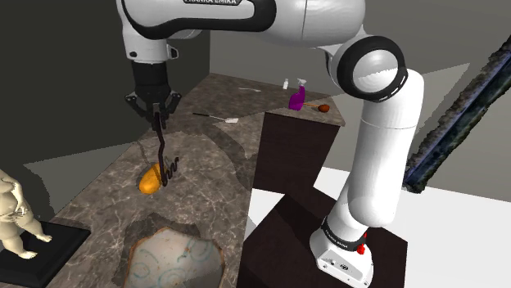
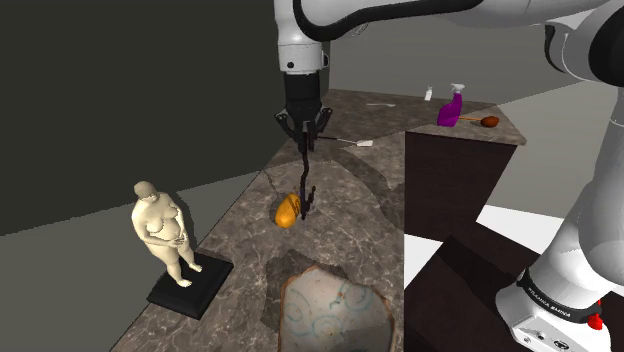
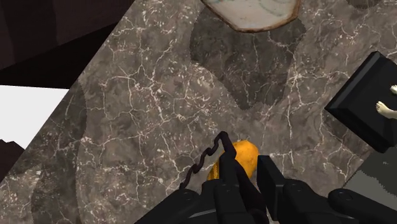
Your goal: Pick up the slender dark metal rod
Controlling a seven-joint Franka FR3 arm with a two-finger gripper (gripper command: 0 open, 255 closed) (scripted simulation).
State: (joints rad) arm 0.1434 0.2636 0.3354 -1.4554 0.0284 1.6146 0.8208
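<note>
- "FRANKA EMIKA": white capitals on the black band of the arm's upper link (image 1: pixel 211 6), shoulder view. The picture's top edge cuts the letter tops, so it is read from the lower halves.
- "FRANKA EMIKA": small white capitals on the black band of the arm base (image 1: pixel 338 240), shoulder view. They run slanted along the collar just above the stand (image 1: pixel 278 237), near a red knob (image 1: pixel 363 243), and are barely legible.
- "FRANKA EMIKA": the same brand on the same arm base (image 2: pixel 556 303), second exterior view. White capitals curve round the black collar, with the red knob (image 2: pixel 598 322) just beside.
- Bowl (image 1: pixel 172 258) on the table (image 1: pixel 205 164): faint blue-green swirls that read as pattern, not lettering.
</note>
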